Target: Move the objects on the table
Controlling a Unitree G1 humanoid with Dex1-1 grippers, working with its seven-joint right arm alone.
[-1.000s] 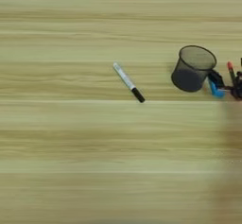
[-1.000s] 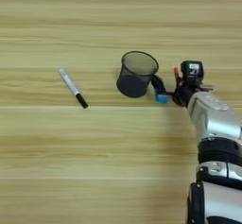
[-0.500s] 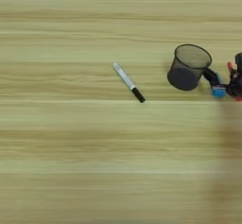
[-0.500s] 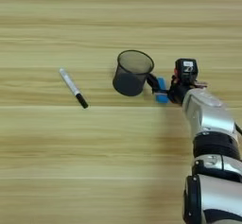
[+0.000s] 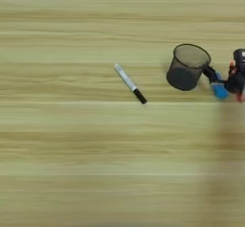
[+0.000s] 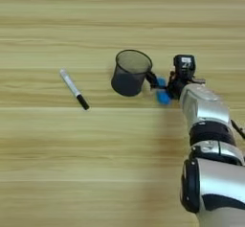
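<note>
The black wire-mesh pen cup (image 6: 128,73) stands upright on the table (image 6: 72,164), right of centre. My right gripper (image 6: 161,84) reaches in from the right, and its black tip touches the cup's right side. A small blue block (image 6: 164,97) lies on the wood just under and in front of the gripper, partly covered by it. In the left eye view the cup (image 5: 186,67), the blue block (image 5: 220,90) and the gripper (image 5: 221,80) sit at the right edge. I cannot make out whether the gripper holds the block.
A white marker with a black cap (image 6: 73,88) lies slanted on the wood, left of the cup. My silver forearm (image 6: 206,125) fills the lower right. Small red bits show beside the gripper at the left eye view's right edge.
The pen cup has slid a little to the left with the gripper's tip against it. The blue block and the white marker have stayed where they were.
</note>
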